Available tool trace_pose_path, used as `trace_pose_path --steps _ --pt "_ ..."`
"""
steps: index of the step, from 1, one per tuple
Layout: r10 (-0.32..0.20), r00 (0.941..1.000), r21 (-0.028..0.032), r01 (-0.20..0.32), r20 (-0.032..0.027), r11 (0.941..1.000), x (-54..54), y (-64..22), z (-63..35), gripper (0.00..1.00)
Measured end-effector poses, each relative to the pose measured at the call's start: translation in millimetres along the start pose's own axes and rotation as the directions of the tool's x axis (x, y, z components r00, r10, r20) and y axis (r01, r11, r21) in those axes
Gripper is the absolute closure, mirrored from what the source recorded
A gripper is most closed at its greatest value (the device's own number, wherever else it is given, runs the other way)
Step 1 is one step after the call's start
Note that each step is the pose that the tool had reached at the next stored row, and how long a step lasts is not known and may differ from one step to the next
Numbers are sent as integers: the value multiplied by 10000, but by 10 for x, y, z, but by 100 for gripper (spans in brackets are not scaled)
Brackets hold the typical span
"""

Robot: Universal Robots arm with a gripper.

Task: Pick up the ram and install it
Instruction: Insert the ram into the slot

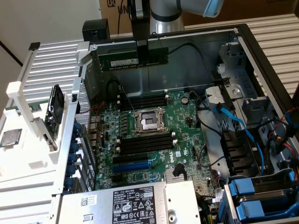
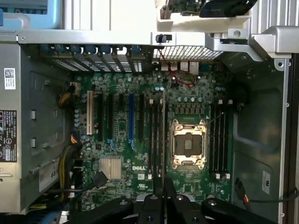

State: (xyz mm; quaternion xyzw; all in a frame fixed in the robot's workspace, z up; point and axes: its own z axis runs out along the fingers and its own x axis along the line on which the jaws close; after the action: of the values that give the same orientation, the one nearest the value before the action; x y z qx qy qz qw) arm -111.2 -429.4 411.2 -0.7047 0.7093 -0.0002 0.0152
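We see the black end effector [image 1: 142, 46] clamped on the long, narrow green circuit-board ram stick [image 1: 131, 59], which it holds level and edge-down above the open computer case. In the wrist view the ram [image 2: 163, 135] runs edge-on from the end effector [image 2: 163, 186] over the green motherboard [image 2: 140, 154]. Below lie the black memory slots [image 1: 144, 100] and the empty metal processor socket [image 1: 149, 121]. A square silver processor chip [image 1: 10, 138] rests on the white rack at the exterior view's left.

I see a silver-grey cylindrical arm segment [image 1: 164, 13] with a light blue joint cap [image 1: 212, 7], terminating in a slim black two-finger gripper [image 1: 141, 59].
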Motion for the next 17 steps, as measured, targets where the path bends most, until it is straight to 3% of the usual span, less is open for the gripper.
trace_pose_path --steps 3,9,13,17 --pt "9 10000 12 -9 79 10000 0 -24 32 87" --pt "26 9998 26 -27 180 10000 3 -41 136 87" --pt "37 9997 33 -38 232 10000 4 -96 232 87" --pt "39 9997 32 -40 237 10000 5 -108 241 87"
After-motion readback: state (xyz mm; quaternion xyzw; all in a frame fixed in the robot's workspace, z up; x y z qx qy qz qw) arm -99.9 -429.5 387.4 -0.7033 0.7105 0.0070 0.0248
